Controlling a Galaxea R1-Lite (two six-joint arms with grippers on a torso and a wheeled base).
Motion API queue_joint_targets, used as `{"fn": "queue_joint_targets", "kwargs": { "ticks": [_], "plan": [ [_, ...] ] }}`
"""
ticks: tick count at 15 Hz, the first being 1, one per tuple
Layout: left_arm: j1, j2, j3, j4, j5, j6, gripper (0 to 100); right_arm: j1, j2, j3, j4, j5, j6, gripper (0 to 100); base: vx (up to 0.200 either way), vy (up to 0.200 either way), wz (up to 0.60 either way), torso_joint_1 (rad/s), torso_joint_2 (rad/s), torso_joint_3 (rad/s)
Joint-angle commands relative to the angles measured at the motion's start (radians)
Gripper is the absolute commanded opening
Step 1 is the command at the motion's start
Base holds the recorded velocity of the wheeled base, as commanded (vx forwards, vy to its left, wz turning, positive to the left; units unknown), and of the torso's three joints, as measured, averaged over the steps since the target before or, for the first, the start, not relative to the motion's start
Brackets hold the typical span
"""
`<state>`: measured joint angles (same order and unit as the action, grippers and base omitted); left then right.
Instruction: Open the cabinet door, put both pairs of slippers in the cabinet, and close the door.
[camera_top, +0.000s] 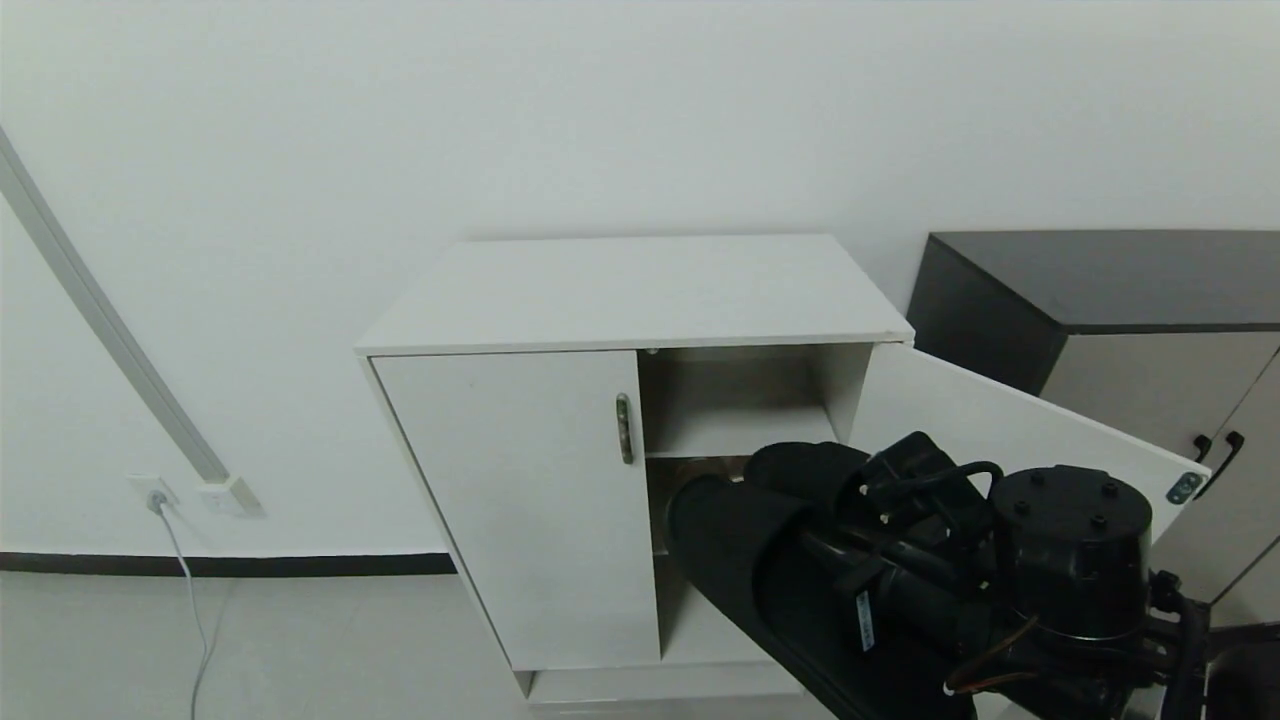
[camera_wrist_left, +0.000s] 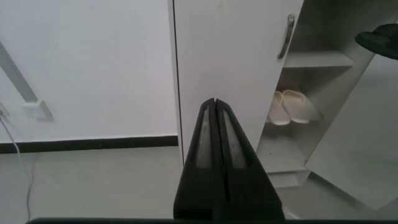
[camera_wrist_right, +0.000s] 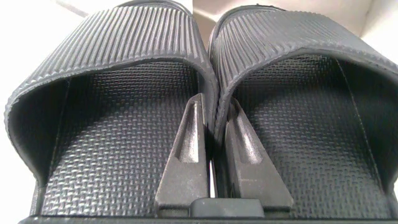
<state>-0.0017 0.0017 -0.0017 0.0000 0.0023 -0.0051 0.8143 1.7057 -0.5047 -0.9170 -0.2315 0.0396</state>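
Right gripper (camera_wrist_right: 214, 106) pinches the pair of black slippers (camera_wrist_right: 124, 62) in front of the open cabinet (camera_top: 640, 290).
Its fingers are clamped on the two slippers' touching inner walls, one finger inside each shoe, and the pair is held before the open right half, beside the swung-out door (camera_top: 1000, 420). The left gripper (camera_wrist_left: 214, 102), pressed together and holding nothing, points at the closed left door (camera_top: 520, 500). The white slippers (camera_wrist_left: 292, 107) lie side by side on a shelf inside.

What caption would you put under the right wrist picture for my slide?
Right gripper pinching the pair of black slippers by their touching inner edges.
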Motion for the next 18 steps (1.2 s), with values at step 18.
{"fn": "queue_joint_targets", "kwargs": {
  "ticks": [18],
  "plan": [
    [0.0,0.001,0.0,0.0,0.001,0.001,0,0.0,0.031,0.003,-0.026,-0.003,0.0,0,0.0,0.0,0.0,-0.127,0.48,0.345]
  ]
}}
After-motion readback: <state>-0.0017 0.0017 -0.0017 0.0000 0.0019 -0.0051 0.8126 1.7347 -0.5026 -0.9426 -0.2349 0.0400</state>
